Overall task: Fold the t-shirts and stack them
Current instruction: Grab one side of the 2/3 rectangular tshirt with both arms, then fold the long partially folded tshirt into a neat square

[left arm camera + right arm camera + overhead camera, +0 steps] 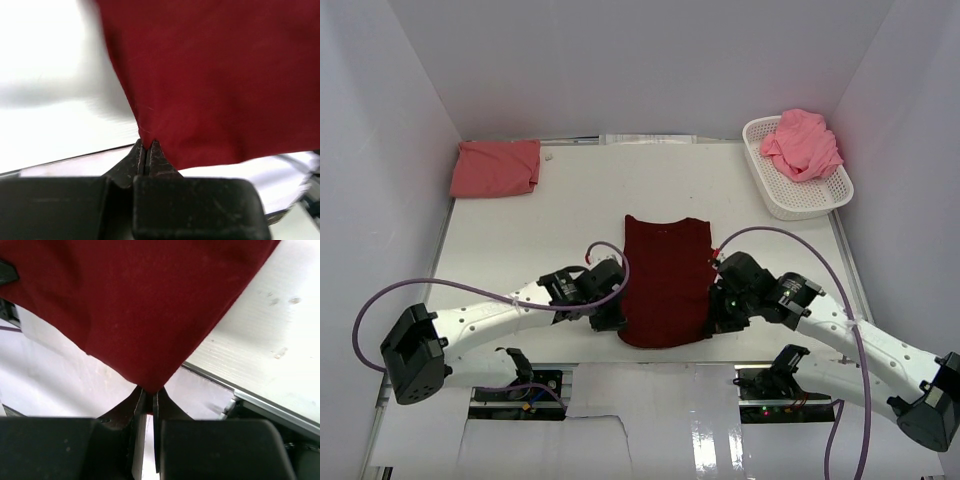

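The dark maroon t-shirt (pixel 665 283) lies spread near the table's (pixel 570 200) front edge, its near corners pinched in the shut jaws of the left gripper (pixel 145 145) and right gripper (pixel 148 391), with a folded salmon t-shirt (pixel 496 168) far left and a lighter pink t-shirt (pixel 802 143) in the white basket (pixel 800 205) far right.

White perforated basket (pixel 795 205) sits at far-right corner of white table (pixel 570 200) (set at an angle to the table edge). Small white scrap (pixel 548 155) lies near far edge, left side. Plain white walls (pixel 650 60) on three sides.
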Tool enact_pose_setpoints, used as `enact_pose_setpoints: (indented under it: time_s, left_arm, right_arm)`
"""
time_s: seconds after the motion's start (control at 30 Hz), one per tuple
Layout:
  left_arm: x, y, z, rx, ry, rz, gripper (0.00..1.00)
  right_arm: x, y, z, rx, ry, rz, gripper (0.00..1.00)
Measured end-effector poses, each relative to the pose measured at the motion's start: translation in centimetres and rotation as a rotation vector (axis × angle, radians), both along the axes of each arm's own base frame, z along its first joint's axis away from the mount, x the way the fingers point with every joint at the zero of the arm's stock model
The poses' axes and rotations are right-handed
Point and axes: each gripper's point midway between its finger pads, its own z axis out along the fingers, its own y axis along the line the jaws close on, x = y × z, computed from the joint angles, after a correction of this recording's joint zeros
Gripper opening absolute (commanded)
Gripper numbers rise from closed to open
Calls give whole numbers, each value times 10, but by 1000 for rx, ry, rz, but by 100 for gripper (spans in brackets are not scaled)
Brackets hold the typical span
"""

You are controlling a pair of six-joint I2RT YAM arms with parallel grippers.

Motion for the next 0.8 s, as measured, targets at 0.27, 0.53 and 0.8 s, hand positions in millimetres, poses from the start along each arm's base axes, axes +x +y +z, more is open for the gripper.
enact_pose_setpoints:
  time_s: [0.27,0.53,0.8]
  left_arm:
    - [77,-16,84,-99,-186,101,0]
    - [130,6,59,-13,-163,161,0]
    - [180,0,78,-49,-226,161,0]
  right_arm:
    - [42,6,51,-64,-140,-45,8]
    - [92,-16,47,-183,-188,-127,8]
    - [144,-24,50,-191,-248,-161,8]
